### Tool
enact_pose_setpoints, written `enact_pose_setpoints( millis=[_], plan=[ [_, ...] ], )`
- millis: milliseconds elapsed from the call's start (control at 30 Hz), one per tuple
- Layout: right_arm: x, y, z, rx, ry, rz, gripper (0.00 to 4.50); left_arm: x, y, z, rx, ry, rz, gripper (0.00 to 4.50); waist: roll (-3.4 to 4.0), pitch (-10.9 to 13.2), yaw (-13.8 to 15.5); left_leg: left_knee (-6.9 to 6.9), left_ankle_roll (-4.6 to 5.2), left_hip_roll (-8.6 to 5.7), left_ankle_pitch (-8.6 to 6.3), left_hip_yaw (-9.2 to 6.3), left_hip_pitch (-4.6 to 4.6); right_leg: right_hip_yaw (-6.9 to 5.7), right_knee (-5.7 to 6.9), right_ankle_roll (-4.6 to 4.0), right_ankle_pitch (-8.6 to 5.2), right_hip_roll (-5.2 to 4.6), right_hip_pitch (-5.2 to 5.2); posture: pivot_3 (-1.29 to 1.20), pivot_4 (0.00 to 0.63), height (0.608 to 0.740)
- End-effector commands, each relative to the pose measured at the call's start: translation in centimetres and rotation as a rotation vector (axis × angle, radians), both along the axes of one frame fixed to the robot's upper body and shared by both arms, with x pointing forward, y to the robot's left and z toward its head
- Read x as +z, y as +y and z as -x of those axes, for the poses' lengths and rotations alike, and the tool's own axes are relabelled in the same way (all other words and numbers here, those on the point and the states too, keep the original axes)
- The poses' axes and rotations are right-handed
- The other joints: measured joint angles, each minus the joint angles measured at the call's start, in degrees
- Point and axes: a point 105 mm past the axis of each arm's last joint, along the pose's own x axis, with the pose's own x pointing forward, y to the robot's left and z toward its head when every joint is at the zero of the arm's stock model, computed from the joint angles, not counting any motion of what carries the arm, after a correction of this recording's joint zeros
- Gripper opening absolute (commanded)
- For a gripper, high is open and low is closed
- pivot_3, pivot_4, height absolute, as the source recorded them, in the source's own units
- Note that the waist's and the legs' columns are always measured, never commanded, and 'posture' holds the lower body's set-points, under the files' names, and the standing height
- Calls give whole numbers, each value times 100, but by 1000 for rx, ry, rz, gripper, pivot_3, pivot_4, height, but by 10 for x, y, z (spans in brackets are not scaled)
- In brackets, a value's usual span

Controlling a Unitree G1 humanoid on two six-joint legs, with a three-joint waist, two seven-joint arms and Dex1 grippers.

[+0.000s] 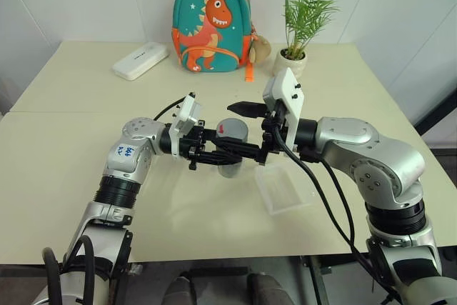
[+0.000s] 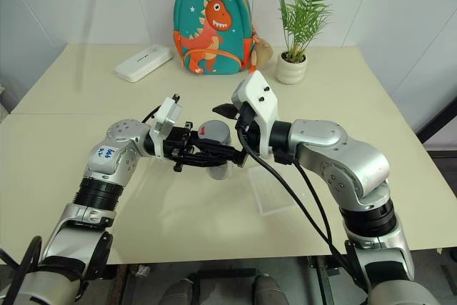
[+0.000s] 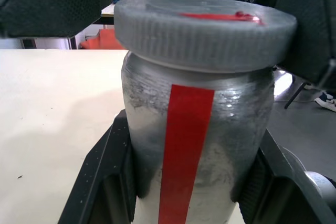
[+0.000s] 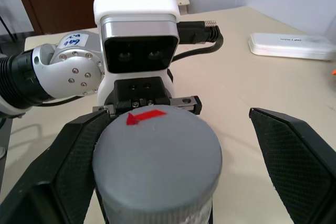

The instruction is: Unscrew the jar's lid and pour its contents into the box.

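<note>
My left gripper is shut on the jar, a pale silvery cylinder with a red stripe, and holds it upright above the table. The grey ribbed lid with a red mark sits on top of the jar. From the other side my right gripper is open, its two black fingers straddling the lid. One finger lies close against the lid's side and the other stands well apart. The clear plastic box rests on the table just below and to the right of the jar.
At the back of the beige table are a white rectangular case, a teal dinosaur backpack and a potted palm in a white pot. Black cables hang from my right wrist over the box.
</note>
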Motion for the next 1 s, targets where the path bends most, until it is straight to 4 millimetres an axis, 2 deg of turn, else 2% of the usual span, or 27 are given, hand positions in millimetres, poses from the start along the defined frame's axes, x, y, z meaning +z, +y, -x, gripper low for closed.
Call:
enact_pose_setpoints(
  millis=[33,467,933,1000],
  plan=[
    [11,-9,3,-20,-46,-17,4474,10,-2,6,-30,-52,11,1927,0,0,0,0,0,0,0,0,0,0,0,0,0,0,0,0,150,740],
    [13,-14,8,-4,-45,-6,4474,11,-1,4,-16,-57,11,1927,0,0,0,2,0,0,0,-1,-2,0,0,0,0,0,0,0,150,740],
    [9,-9,13,42,-22,3,4474,13,0,1,-7,-67,13,1927,0,0,2,5,0,0,0,-2,-3,0,0,1,1,0,0,0,150,740],
    [9,-9,13,44,-19,4,4080,12,0,1,-6,-70,10,1927,0,0,2,5,0,0,0,-2,-3,0,0,1,1,0,0,0,150,740]
  ],
)
